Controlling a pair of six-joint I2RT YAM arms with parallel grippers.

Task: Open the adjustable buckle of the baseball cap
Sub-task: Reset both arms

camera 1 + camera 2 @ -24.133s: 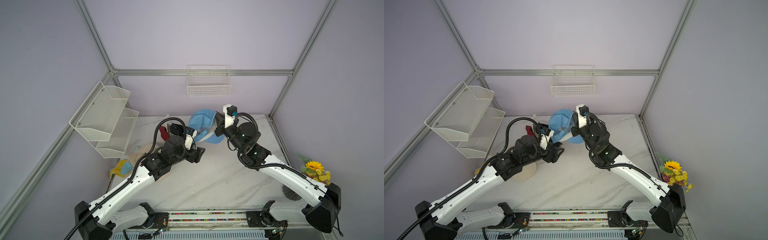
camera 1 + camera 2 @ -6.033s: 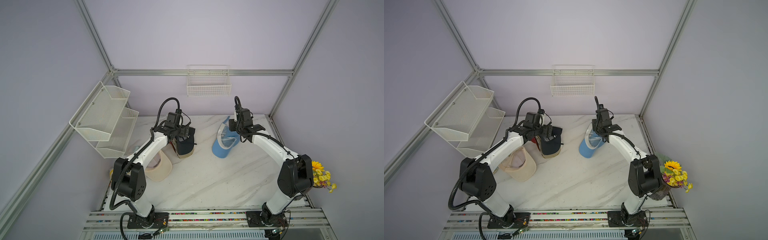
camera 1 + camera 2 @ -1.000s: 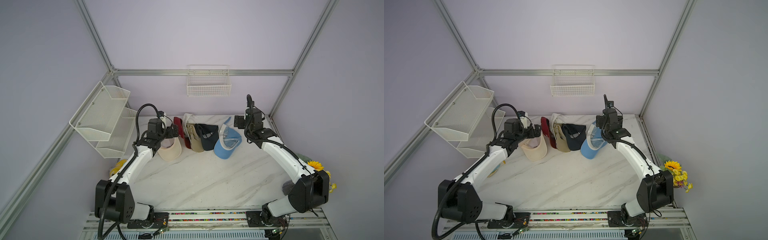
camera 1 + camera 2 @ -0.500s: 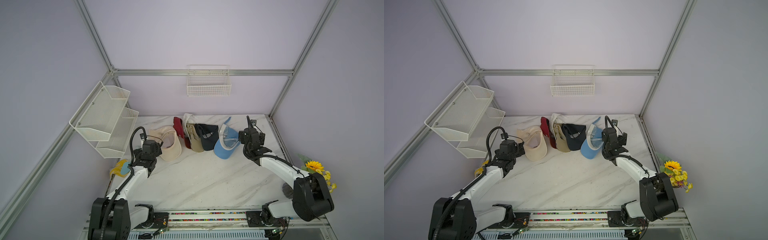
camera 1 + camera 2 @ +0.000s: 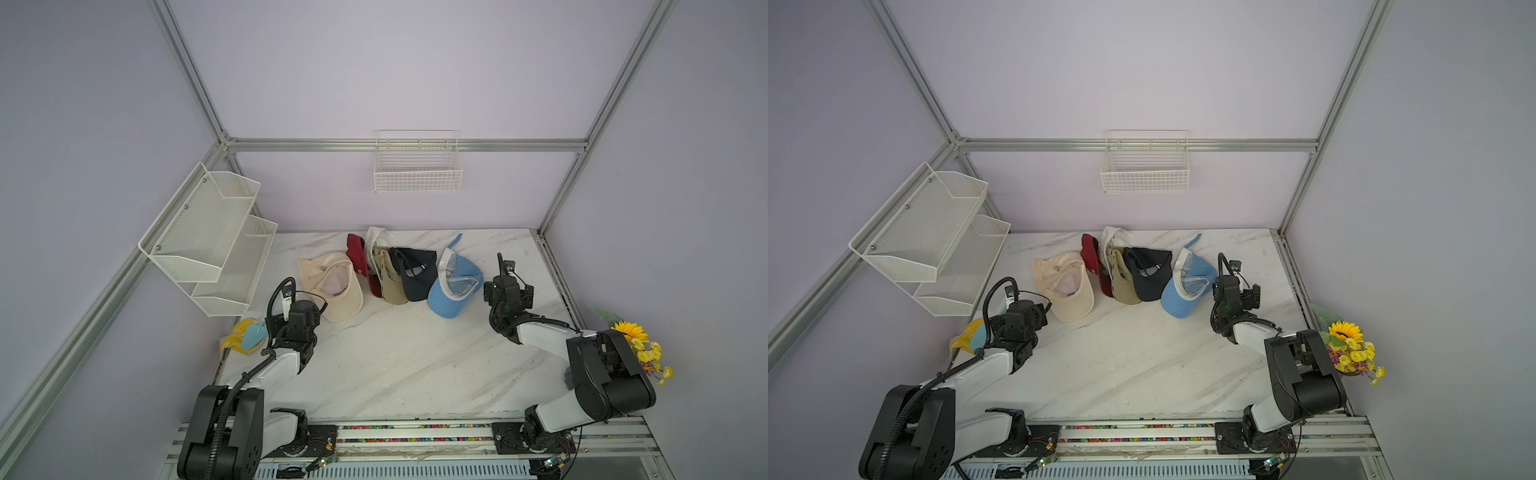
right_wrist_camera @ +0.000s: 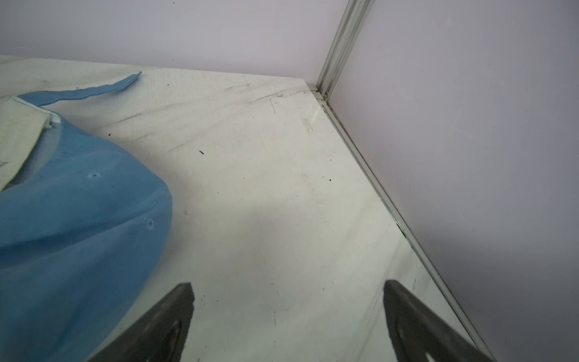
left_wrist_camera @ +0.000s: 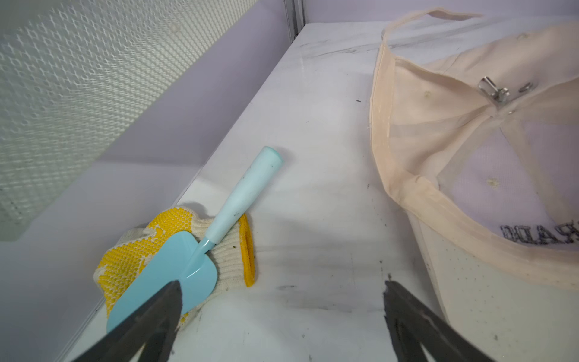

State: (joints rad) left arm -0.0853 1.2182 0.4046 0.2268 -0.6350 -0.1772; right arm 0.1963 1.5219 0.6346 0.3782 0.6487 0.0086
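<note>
**Station status: both arms low on the table, cap row behind them**

1. Far left: I see a white mesh rack (image 5: 208, 241) fixed to the side wall. Below it, at the table (image 5: 395, 365) edge, a blue trowel (image 7: 194, 266) lies across a yellow glove (image 7: 131, 257).
2. Left gripper (image 7: 282, 291): the jaws stand wide apart and hold nothing. They hover over bare marble between the glove and the cream cap (image 5: 332, 286).
3. Cream cap: it lies upside down, inside facing up. In the left wrist view its metal buckle (image 7: 493, 91) rests on the fabric at the back. I cannot tell whether the buckle is undone.
4. Centre row: a red cap (image 5: 359, 262), a white cap (image 5: 374, 239), a khaki cap (image 5: 390, 286) and a navy cap (image 5: 415, 274) overlap one another in both top views.
5. Blue cap (image 5: 453, 291): it sits at the right end of the row, opening up. Its strap (image 6: 94, 91) trails loose toward the back wall.
6. Right gripper (image 6: 286, 285): the jaws are spread wide and empty, just beside the blue cap and not touching it.
7. Far right: sunflowers (image 5: 631, 332) stand at the table edge.
</note>
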